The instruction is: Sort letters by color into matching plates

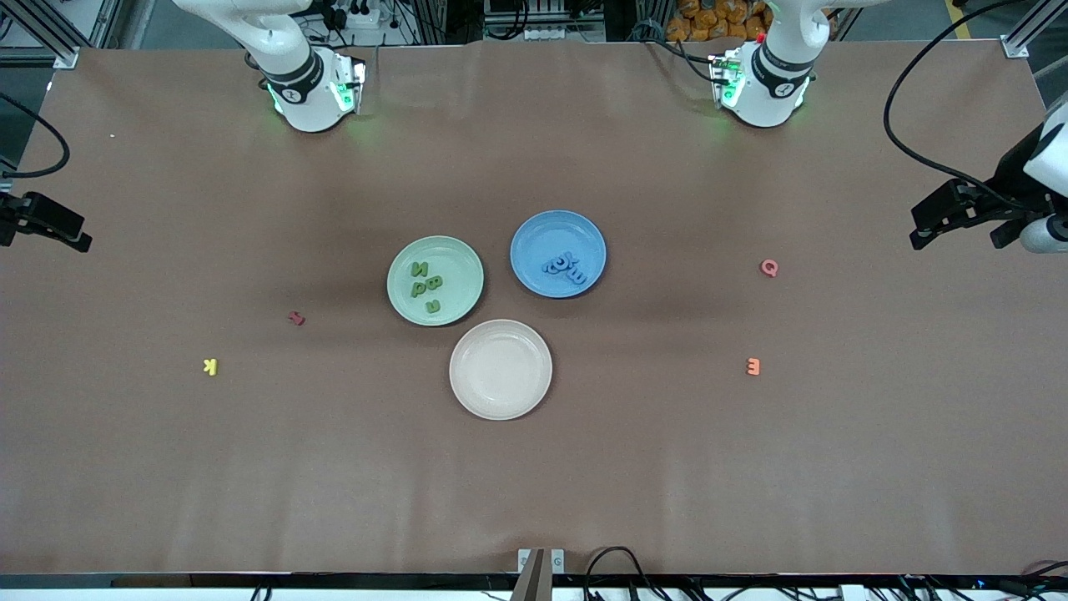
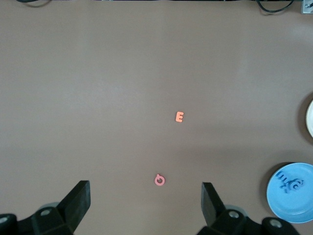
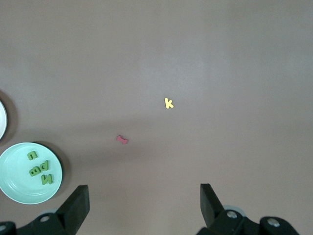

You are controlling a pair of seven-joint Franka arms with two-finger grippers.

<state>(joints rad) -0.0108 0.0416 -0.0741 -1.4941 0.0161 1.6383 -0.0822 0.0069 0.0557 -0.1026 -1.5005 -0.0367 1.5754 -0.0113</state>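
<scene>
Green letters (image 1: pixel 427 285) lie in green plate (image 1: pixel 400 269), blue letters (image 1: pixel 566 266) in blue plate (image 1: pixel 534 234), mid-tabletop; beige plate (image 1: pixel 501 396) nearer the front edge. Pink Q (image 1: pixel 769 268), orange E (image 1: pixel 753 366) toward left arm's end; red letter (image 1: pixel 296 318), yellow K (image 1: pixel 210 366) toward right arm's end. Left gripper (image 2: pixel 145 200) and right gripper (image 3: pixel 144 203) wait high over the table, jaws spread, holding nothing.

The brown surface (image 1: pixel 534 467) carries three plates clustered at its middle: a green plate (image 1: pixel 459 255), a blue plate (image 1: pixel 534 238) beside it, and a beige plate (image 1: pixel 501 369) nearest the front camera. Toward the right arm's end lie a red letter (image 1: pixel 296 318) and a yellow K (image 1: pixel 210 366). Toward the left arm's end lie a pink Q (image 1: pixel 769 267) and an orange E (image 1: pixel 753 366).
</scene>
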